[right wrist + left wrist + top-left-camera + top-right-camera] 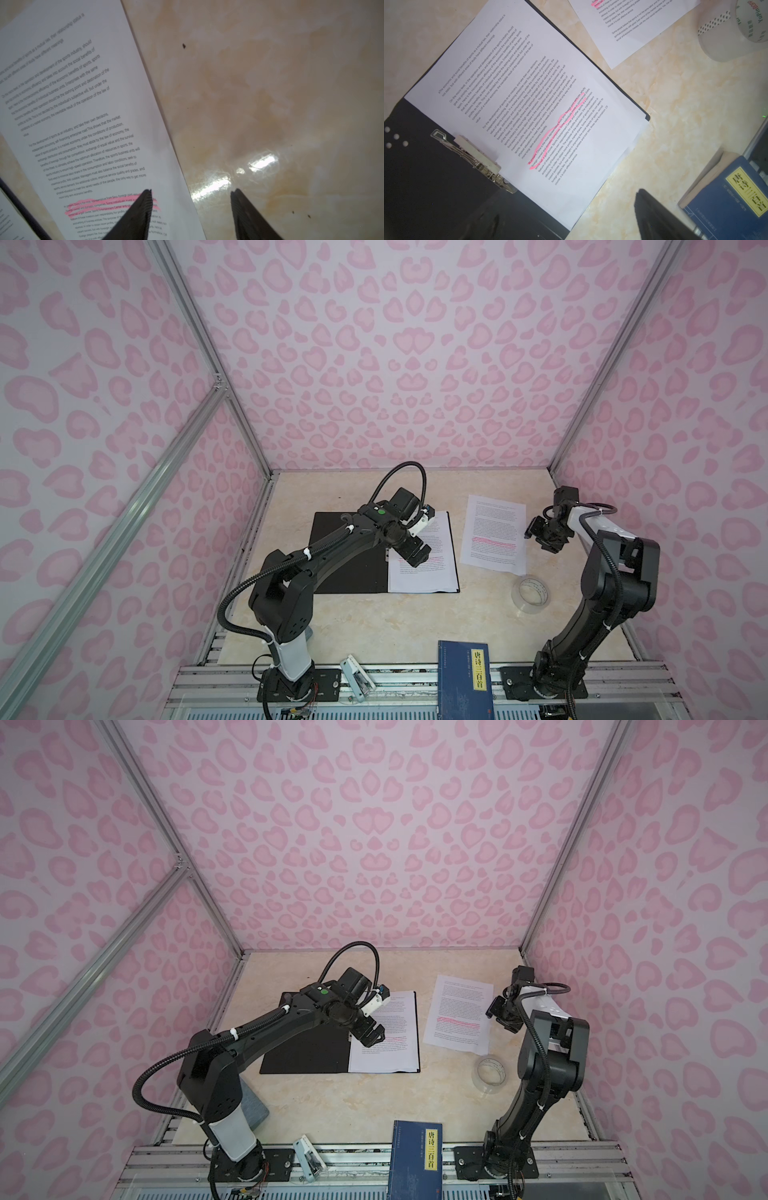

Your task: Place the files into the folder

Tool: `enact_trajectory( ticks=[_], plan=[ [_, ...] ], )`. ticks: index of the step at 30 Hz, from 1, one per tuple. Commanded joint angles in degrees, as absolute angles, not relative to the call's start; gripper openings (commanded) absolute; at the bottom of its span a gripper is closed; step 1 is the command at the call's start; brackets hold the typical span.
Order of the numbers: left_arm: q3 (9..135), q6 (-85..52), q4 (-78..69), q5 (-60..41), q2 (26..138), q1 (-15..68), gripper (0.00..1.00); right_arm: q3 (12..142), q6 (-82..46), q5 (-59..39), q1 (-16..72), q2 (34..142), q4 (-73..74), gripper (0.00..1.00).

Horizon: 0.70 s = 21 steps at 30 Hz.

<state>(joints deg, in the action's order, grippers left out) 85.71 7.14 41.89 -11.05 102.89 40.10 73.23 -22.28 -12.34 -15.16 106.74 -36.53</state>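
While one file (494,537) lies loose, others (424,574) rest in the folder (357,578).

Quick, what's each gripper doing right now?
Left gripper: open, empty, above the sheets in the folder.
Right gripper: open, empty, jaws astride the loose sheet's edge.
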Motion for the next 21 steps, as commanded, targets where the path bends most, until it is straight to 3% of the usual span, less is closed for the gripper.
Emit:
enact_trajectory(
  ticks=[1,12,21],
  plan=[
    [89.8,5.1,42.6,-14.1,106.2,39.7,0.97,72.3,-21.9,-15.0,-15.5,108.1,-33.2,0.63],
    [108.5,-3.8,43.9,-22.4,123.7,39.2,0.97,73.2,-19.7,-20.8,-15.5,113.7,-31.3,0.61],
    [120.9,-7.2,46.9,-27.4,135.0,39.2,0.98,77.1,-15.5,-22.5,-11.0,117.7,-37.8,0.58]
  ],
)
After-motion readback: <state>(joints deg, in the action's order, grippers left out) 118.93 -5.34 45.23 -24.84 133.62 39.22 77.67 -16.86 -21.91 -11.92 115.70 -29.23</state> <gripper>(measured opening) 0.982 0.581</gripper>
